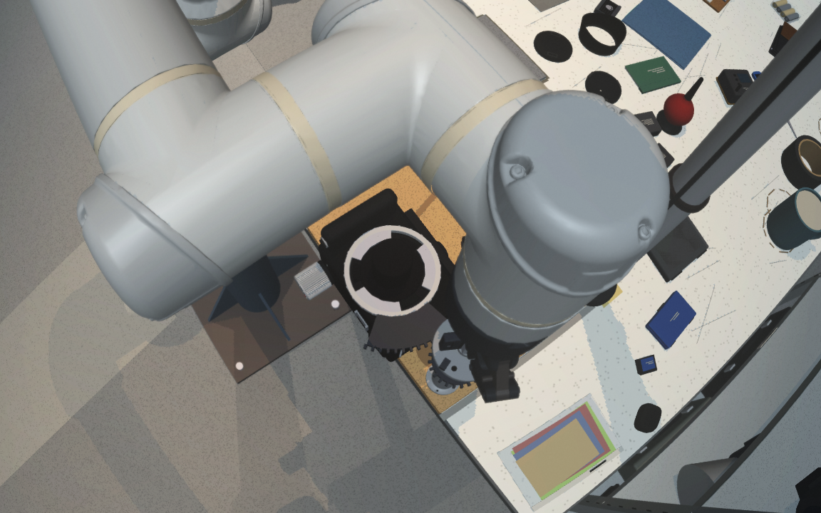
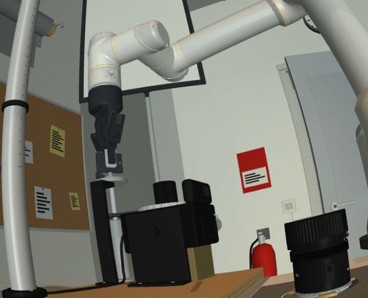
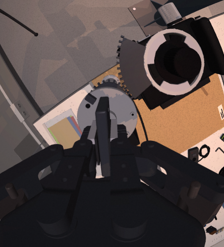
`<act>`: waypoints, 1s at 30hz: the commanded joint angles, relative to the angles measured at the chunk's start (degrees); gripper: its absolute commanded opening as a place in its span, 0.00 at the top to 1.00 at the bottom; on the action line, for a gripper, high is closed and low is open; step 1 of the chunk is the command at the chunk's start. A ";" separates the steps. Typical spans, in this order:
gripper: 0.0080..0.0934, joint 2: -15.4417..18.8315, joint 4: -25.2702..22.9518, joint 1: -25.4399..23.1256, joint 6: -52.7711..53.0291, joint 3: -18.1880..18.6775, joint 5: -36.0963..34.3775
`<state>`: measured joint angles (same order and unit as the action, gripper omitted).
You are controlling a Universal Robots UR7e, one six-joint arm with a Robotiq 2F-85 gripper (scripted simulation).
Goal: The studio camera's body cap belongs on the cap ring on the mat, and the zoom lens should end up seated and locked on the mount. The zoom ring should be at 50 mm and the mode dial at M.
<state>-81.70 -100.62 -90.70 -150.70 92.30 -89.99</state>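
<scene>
The grey locking wheel [image 3: 107,112] beside the camera is partly hidden by my gripper [image 3: 102,138], whose fingers are closed on the wheel's upright dark handle [image 3: 103,124] [image 2: 108,162]. The wheel sits on a post above a toothed gear, next to the black studio camera [image 1: 382,268] [image 2: 170,237]. The camera's pale mount ring [image 3: 174,62] faces up and has the black body cap seated in it. The black zoom lens [image 2: 319,251] stands upright on a mat to the right. From the side camera my arm covers most of the wheel [image 1: 449,360].
The black bracket [image 2: 102,231] stands right under the wheel, at the cork board's edge [image 1: 426,389]. A knurled silver knob [image 1: 311,281] lies by the camera. The white table holds caps [image 1: 552,46], a red blower [image 1: 680,110], a mug [image 1: 799,218], tape and cards.
</scene>
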 commanded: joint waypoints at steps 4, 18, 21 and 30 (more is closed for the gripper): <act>1.00 -0.02 -0.04 0.00 -2.67 -0.02 -0.01; 1.00 -0.02 -0.04 0.00 -6.09 -0.02 -0.01; 1.00 -0.02 -0.04 0.00 -6.10 -0.02 -0.01; 1.00 -0.02 -0.04 0.00 -6.10 -0.02 -0.01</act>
<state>-81.70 -100.62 -90.70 -156.80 92.30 -89.99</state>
